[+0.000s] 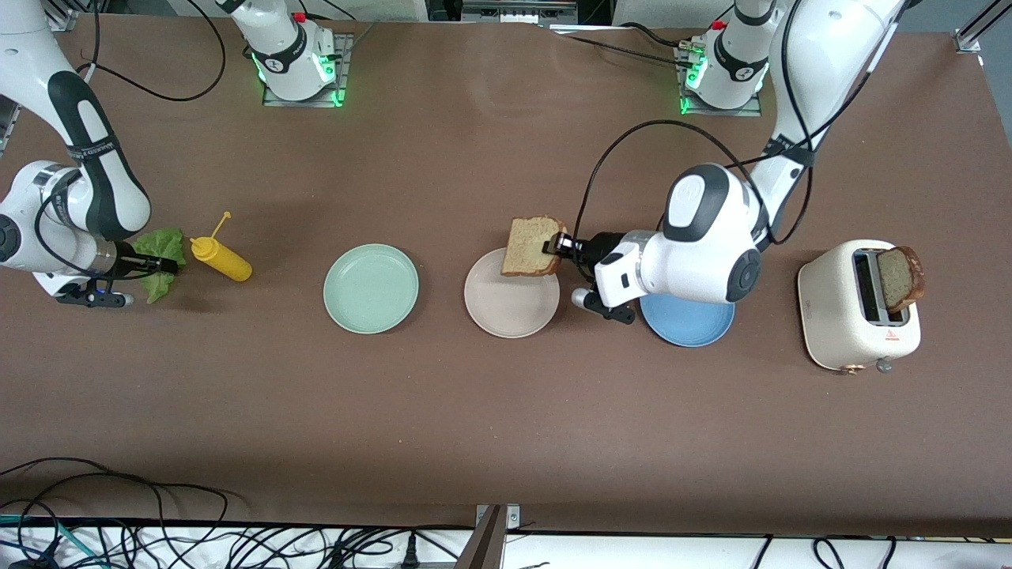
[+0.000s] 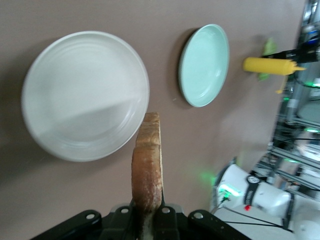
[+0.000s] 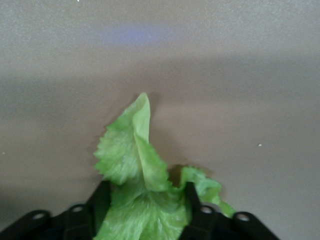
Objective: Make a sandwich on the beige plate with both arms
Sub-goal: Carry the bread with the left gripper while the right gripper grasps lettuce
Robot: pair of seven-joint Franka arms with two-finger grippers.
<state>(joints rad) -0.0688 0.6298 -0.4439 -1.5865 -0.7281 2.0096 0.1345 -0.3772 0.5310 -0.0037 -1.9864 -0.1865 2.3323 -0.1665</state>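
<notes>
You can see a mint-green plate (image 1: 371, 288) at the frame's center-left, a yellow mustard bottle (image 1: 220, 258) lying at far left, a blue plate (image 1: 689, 325) right of center, and a cream toaster (image 1: 858, 310) at far right.

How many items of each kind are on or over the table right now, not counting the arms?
Round plates: 3 (pale beige, mint-green, blue)
Square brown bread slices: 2 (one in the left tool, one in the toaster)
Ruffled green lettuce leaf: 1
Yellow squeeze bottle: 1
Cream toaster: 1
Total: 8
</notes>
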